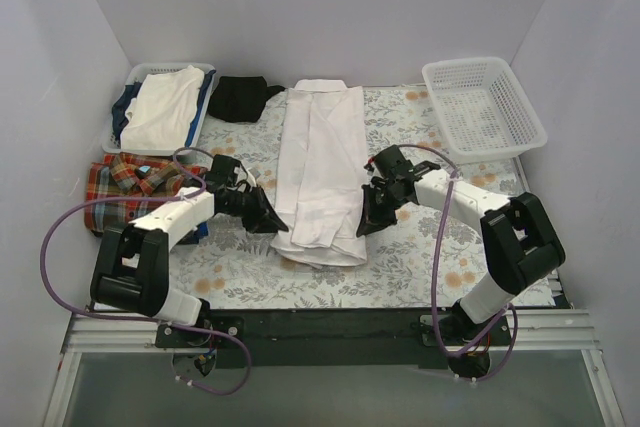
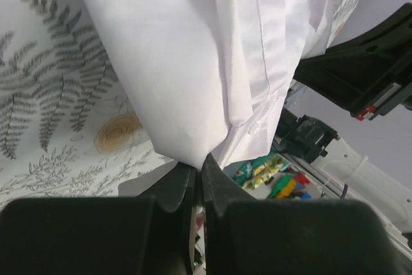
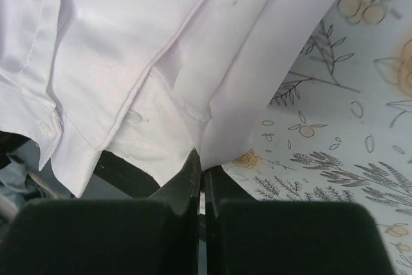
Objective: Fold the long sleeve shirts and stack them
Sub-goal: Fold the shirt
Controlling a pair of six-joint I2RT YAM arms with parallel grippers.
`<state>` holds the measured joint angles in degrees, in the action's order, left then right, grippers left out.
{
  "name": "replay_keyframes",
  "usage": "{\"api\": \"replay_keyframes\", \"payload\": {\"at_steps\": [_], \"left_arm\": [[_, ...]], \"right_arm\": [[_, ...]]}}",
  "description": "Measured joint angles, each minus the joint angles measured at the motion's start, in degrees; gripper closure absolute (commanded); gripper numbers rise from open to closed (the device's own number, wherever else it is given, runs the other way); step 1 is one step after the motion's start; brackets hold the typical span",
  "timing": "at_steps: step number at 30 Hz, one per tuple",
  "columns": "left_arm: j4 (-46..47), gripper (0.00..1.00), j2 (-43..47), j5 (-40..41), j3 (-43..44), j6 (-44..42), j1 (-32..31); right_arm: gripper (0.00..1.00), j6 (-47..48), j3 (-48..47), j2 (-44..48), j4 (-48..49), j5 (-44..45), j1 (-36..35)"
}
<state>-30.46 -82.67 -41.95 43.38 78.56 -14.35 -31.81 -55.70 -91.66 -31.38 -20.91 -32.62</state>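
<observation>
Black fingertips point(image 2: 179, 188) fill the bottom of each wrist view. The left gripper point(image 2: 199, 164) has its jaws pressed together on a pinch of the white shirt point(image 2: 193, 62) at its near left corner. The right gripper point(image 3: 201, 162) is clamped the same way on the near right edge, just beside a button.

From above, both arms reach forward with elbows out to the sides and wrists turned inward, so the two grippers face each other across the shirt's near end. The shirt lies as a long narrow strip down the middle of the floral cloth point(image 1: 420, 267), collar at the far end.

The plaid shirt point(image 1: 130, 182) sits crumpled at the left edge, partly covered by the left arm. Behind it is a tray point(image 1: 205, 72) of folded clothes, then a black garment point(image 1: 243, 97), and a white basket point(image 1: 485, 107) at the far right.

How much fabric sits between the pads cannot be made out. The sleeves are visible, folded lengthwise over the body, and both wrist views crop the shirt.
</observation>
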Motion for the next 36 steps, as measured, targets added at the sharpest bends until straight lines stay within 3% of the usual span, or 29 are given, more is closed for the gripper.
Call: {"api": "replay_keyframes", "payload": {"at_steps": [10, 19, 22, 23, 24, 27, 30, 36], "left_arm": [[-0.92, 1.00, -7.19, 8.61, 17.66, 0.96, 0.15], [-0.04, 0.95, -28.41, 13.22, 39.47, 0.96, 0.35], [0.39, 0.83, -36.68, 13.90, 48.02, 0.55, 0.37], [0.52, 0.66, -38.82, 14.14, 50.05, 0.39, 0.39], [0.26, 0.60, -40.72, 14.51, 51.80, 0.24, 0.42], [-1.07, 0.42, -45.11, 15.39, 56.59, -0.28, 0.52], [-2.19, 0.37, -46.40, 16.20, 58.64, -1.14, 0.57], [-3.15, 0.34, -42.34, 17.44, 56.78, -3.43, 0.68]], "right_arm": [[0.99, 1.01, -17.46, -2.51, -5.97, 6.71, 4.48], [0.99, 2.71, -37.73, -20.94, -7.21, 5.97, 11.15], [0.96, 2.89, -43.52, -27.47, -7.76, 5.44, 12.50], [0.89, 2.91, -45.20, -29.46, -7.80, 5.29, 12.87], [0.75, 2.89, -46.75, -31.17, -7.85, 5.07, 13.31], [0.55, 2.54, -50.45, -35.21, -8.11, 4.39, 14.29], [0.49, 2.60, -51.41, -36.11, -8.22, 4.31, 14.84], [0.48, 4.76, -47.69, -29.62, -7.96, 6.80, 15.26]]}}
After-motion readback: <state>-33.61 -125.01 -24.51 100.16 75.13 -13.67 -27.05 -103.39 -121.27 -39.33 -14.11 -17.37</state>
